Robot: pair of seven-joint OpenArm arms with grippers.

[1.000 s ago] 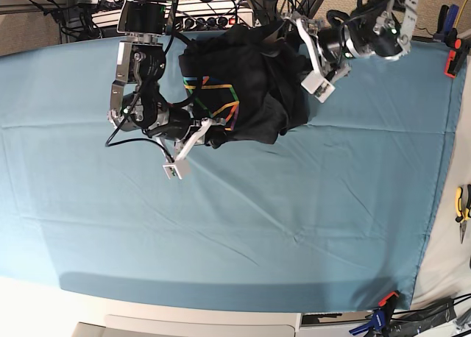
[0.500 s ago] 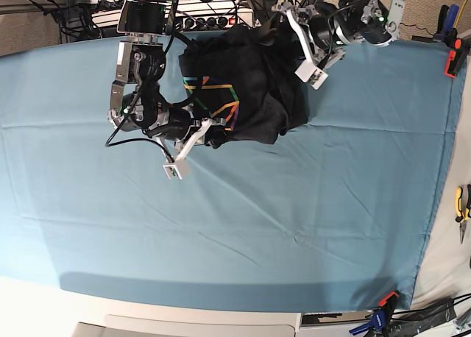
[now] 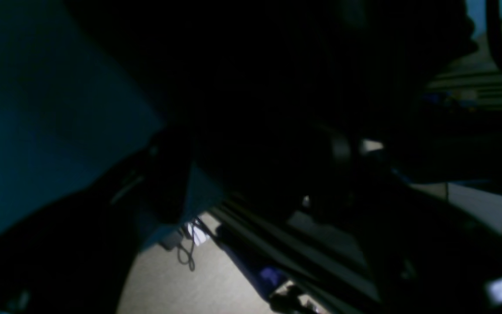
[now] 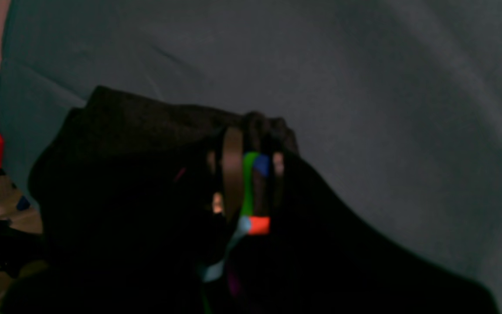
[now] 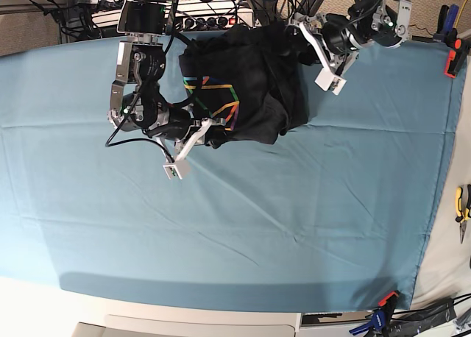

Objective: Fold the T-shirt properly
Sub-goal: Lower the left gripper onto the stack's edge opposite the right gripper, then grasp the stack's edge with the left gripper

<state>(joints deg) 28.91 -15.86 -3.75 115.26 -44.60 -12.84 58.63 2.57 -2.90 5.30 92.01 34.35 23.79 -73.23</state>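
- T-shirt (image 5: 246,87): crumpled black heap, rainbow print showing, upper centre of the base view on teal cloth (image 5: 243,226).
- Right gripper (image 5: 197,142): nearly closed, pinching the heap's lower-left edge.
- Left gripper (image 5: 318,48): spread wide at the heap's upper-right edge, holding nothing.

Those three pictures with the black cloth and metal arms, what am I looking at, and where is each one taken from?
It is a robot with two arms, meant to fold a T-shirt. One picture looks down from above; the other two come from small cameras on the wrists, so they look close and dark.

A teal cloth covers the table. The black T-shirt, with coloured lines printed on it, lies bunched at the far edge.

The right end effector, on the left in the overhead picture, is shut on a fold of the T-shirt; its own camera shows the cloth pinched. The left end effector, at the upper right, is open beside the shirt and seems to hold nothing. Its camera view is too dark to show much.
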